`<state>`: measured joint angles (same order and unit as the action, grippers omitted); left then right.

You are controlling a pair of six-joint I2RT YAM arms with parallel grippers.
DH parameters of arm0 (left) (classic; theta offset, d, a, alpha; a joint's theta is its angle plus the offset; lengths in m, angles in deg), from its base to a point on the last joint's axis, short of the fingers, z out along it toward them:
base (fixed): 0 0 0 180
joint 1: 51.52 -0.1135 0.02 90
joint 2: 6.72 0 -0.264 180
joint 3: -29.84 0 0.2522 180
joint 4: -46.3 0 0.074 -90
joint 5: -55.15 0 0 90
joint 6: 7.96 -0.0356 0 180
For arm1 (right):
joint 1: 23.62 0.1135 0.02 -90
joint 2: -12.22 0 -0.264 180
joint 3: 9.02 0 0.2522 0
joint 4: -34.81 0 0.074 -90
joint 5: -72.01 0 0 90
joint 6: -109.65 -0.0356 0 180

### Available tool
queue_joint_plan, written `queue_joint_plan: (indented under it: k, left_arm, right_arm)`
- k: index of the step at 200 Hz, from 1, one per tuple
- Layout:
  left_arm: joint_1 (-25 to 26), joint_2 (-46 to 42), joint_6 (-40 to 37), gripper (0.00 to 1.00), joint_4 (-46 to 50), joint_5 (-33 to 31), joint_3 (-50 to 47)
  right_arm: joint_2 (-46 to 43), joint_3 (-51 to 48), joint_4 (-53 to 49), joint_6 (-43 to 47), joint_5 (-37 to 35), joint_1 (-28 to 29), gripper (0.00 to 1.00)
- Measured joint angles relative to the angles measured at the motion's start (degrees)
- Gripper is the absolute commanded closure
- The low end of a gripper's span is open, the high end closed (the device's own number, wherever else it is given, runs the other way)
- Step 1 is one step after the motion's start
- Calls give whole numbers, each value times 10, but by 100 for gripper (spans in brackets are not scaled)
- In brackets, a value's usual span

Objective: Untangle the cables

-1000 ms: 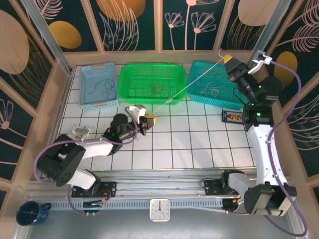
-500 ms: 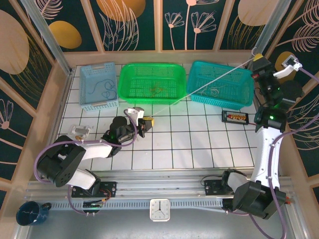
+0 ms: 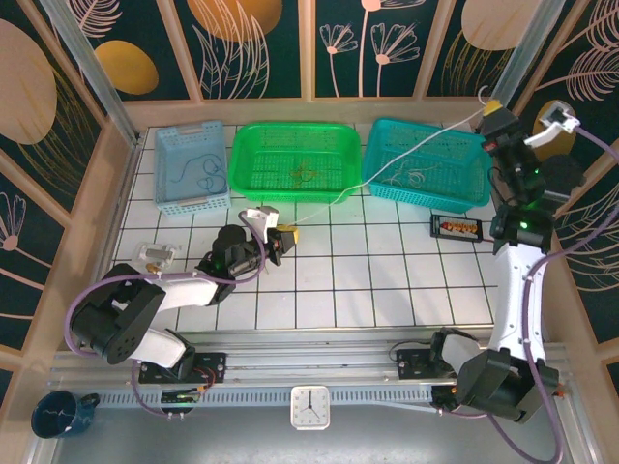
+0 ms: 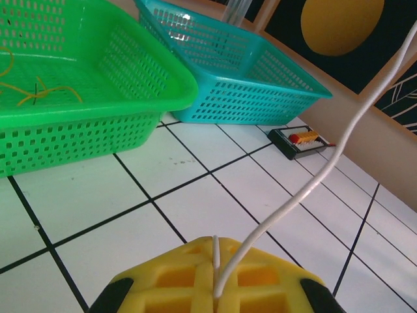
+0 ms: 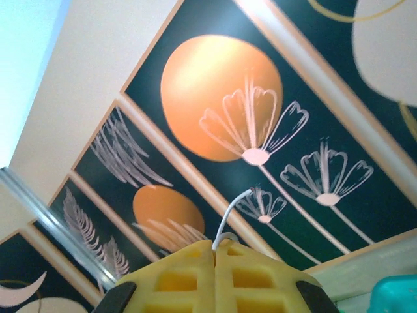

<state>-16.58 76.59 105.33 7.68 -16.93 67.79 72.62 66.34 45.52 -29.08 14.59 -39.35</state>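
Nearest the bases, the left gripper (image 3: 289, 235) is sitting low over the tiled table (image 3: 387, 280), its yellow fingers (image 4: 260, 280) pressing closed on one end of a white cable (image 4: 313, 184). That cable is running in a slack curve over the teal basket (image 3: 426, 199) to the far right corner, where the raised right gripper (image 3: 491, 107) is pinching its other end, jaws closed. Along the far edge, a tan-gold cable (image 3: 305, 175) is lying in the green basket (image 3: 246, 164) and a dark cable (image 3: 198, 174) in the pale blue basket (image 3: 193, 207).
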Motion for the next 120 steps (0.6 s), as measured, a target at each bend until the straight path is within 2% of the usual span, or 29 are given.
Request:
queue_joint_plan:
  k: [61,99,120]
  left_arm:
    - [0,-1,30,66,16,14,35]
    - [0,-9,44,51,22,18,47]
    - [0,-12,48,48,28,18,57]
  right_arm:
    - [80,93,45,6,-2,103,100]
    - [133,161,92,7,-22,112,100]
    - [171,204,110,7,-33,112,100]
